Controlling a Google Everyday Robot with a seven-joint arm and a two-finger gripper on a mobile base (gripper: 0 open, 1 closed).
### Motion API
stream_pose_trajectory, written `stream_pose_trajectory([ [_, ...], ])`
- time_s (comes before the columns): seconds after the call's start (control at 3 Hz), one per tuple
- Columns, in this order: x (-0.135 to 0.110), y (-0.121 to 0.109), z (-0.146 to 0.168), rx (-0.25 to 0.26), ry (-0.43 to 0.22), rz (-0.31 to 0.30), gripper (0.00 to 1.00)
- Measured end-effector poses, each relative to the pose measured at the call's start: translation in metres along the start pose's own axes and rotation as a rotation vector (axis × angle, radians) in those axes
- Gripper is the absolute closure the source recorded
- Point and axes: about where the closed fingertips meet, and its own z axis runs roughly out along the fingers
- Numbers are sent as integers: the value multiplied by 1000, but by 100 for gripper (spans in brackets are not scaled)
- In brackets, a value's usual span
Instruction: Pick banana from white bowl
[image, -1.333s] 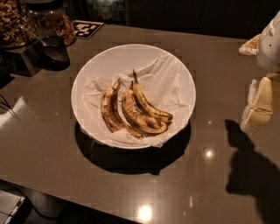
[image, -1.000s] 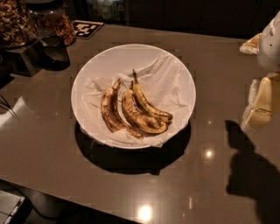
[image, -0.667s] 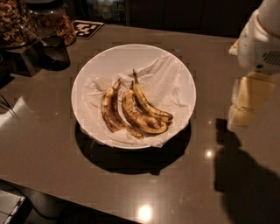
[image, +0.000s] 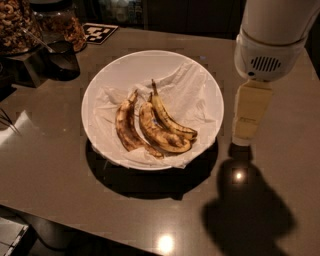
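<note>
The white bowl (image: 115, 75) stands in the middle of the table, wide and shallow, lined with crumpled white paper. Three overripe bananas lie in it side by side. The banana (image: 169, 120) is the slim, yellowest one on the right, with its long thin stem pointing to the back. A thicker brown-patched banana (image: 158, 134) lies in the middle and the darkest one (image: 126, 127) on the left. My gripper (image: 247, 117) hangs from the white arm just right of the bowl's rim, above the table, pointing down, apart from the bananas.
Glass jars of nuts (image: 15, 22) and a dark cup (image: 62, 60) stand at the back left. A black-and-white marker tag (image: 99, 33) lies behind them. The brown table (image: 60, 185) has its front edge near the bottom left.
The arm and gripper have moved left from the right edge toward the bowl, and now hang close beside its right rim. The bowl and bananas have not moved.
</note>
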Motion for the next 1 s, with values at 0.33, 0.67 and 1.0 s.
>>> stream_pose_trajectory([
  [0.33,-6,-4,0,24,-22,-2,0],
  [0.67,-33,6,10,33,17,-35,0],
  [1.0,-54,13,17,33,44,-53,2],
])
